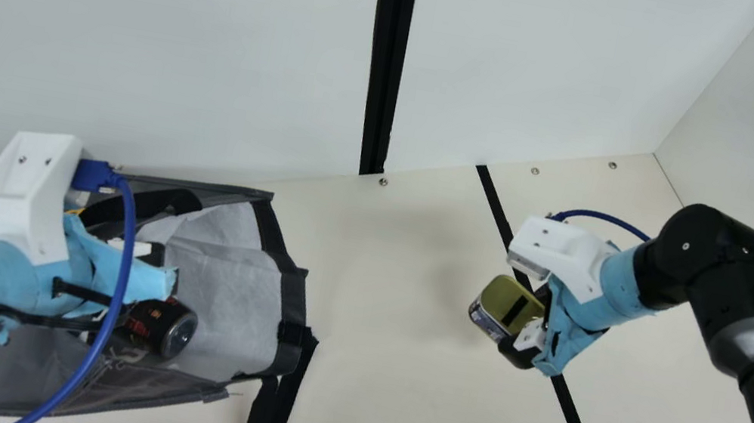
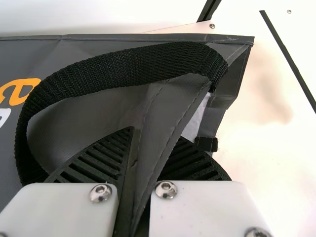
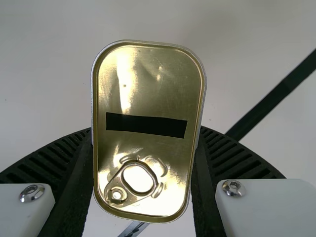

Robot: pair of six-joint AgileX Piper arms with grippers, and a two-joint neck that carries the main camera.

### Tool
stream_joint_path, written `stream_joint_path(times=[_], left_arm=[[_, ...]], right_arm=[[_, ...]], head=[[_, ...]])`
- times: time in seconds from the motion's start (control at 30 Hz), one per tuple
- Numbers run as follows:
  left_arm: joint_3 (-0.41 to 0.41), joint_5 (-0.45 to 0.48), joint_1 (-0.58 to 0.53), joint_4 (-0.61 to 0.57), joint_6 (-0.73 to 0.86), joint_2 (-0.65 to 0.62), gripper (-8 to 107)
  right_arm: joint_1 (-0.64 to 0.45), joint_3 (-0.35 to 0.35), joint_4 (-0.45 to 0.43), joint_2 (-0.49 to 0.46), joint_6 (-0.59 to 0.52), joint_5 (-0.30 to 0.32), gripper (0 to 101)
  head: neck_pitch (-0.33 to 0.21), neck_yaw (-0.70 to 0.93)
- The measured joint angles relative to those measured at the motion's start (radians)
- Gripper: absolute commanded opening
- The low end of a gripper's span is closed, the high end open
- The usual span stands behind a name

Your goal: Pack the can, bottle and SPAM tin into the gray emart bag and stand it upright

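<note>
- SPAM tin point(image 3: 148, 94), one: rounded oblong, gold lid facing my camera, held between my ribbed black fingers point(image 3: 229, 158), one along each long side; my right gripper point(image 1: 528, 325) is closed on it.
- Pull ring point(image 3: 139, 178), one: metal, lying on the lid at the end nearer my palm; riveted.
- Black strip point(image 3: 146, 125), one: set crosswise on the lid, near its middle; bright glare on the gold around it.
- White finger mounts point(image 3: 269, 210), two: one behind each finger, a round-headed screw point(image 3: 233, 187) showing on each.
- Table point(image 3: 44, 74), pale: beyond the tin, a black line point(image 3: 276, 94) running slantwise across it.
</note>
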Motion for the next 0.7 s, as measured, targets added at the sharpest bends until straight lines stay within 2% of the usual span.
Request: stream_joint_path(times=[0.7], left_arm=[[0.000,0.000,0.000,0.000,0.000,0.000,-8]], right_arm=[[0.201,0.002,0.011,-0.007,0.010,-0.001,0]], head=[[0.000,0.000]])
